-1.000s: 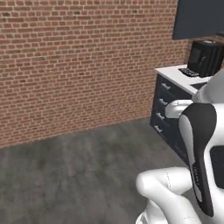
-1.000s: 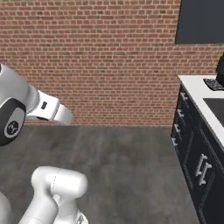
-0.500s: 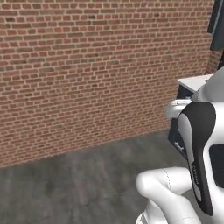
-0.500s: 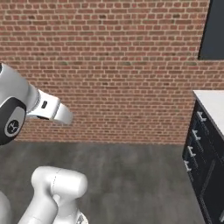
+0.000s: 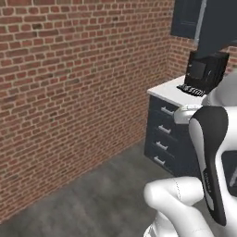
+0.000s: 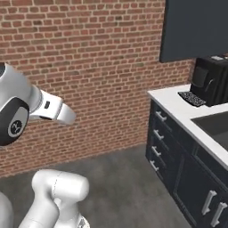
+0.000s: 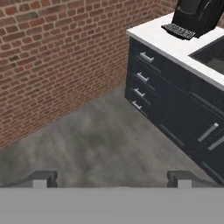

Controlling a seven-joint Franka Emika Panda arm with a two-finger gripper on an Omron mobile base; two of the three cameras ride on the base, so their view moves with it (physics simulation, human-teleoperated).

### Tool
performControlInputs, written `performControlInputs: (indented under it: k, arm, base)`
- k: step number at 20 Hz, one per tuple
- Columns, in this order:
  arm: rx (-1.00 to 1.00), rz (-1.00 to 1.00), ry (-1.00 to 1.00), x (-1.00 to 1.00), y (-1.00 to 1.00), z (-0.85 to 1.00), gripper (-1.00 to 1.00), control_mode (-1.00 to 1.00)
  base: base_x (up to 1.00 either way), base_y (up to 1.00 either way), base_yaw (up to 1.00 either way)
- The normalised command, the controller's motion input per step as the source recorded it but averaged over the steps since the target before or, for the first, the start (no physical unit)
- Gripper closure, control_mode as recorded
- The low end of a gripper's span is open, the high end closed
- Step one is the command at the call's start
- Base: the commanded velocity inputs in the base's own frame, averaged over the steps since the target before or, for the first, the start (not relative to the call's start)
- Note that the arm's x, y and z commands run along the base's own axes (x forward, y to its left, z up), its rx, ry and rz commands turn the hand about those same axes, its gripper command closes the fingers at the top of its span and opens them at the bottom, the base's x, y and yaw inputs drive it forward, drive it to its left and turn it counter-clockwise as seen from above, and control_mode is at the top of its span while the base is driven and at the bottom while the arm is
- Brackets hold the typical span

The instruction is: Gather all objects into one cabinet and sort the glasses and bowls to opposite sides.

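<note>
wall cabinet [image 6: 196, 29]: cut by top/right edges | coffee machine [image 7: 199, 15]: right side cropped | sink [image 6: 216, 124]: partly out of frame

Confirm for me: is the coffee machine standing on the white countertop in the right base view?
Yes, the black coffee machine stands on the white countertop, beside the sink and below the dark wall cabinet.

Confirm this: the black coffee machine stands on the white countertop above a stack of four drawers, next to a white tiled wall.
One detail is wrong: the wall is red brick, not white tile, as the right base view shows. The black coffee machine does stand on the white countertop, above the stack of four drawers.
</note>
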Motion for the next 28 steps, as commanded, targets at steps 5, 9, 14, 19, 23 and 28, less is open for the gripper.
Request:
performControlInputs:
  k: [5, 9, 14, 19, 23, 28]
  arm:
    - [0.0, 0.0, 0.0, 0.0, 0.0, 0.0, -1.0, 1.0]
    - [0.0, 0.0, 0.0, 0.0, 0.0, 0.0, -1.0, 1.0]
    - [0.0, 0.0, 0.0, 0.0, 0.0, 0.0, -1.0, 1.0]
    - [0.0, 0.0, 0.0, 0.0, 0.0, 0.0, -1.0, 1.0]
    - [0.0, 0.0, 0.0, 0.0, 0.0, 0.0, -1.0, 1.0]
    - [0.0, 0.0, 0.0, 0.0, 0.0, 0.0, -1.0, 1.0]
  base:
    - [0.6, 0.19, -0.68]
    - [0.59, 0.19, -0.69]
    - [0.59, 0.08, -0.67]
    - [0.51, -0.24, -0.59]
    - [0.42, -0.45, -0.48]
    - [0.5, -0.46, -0.36]
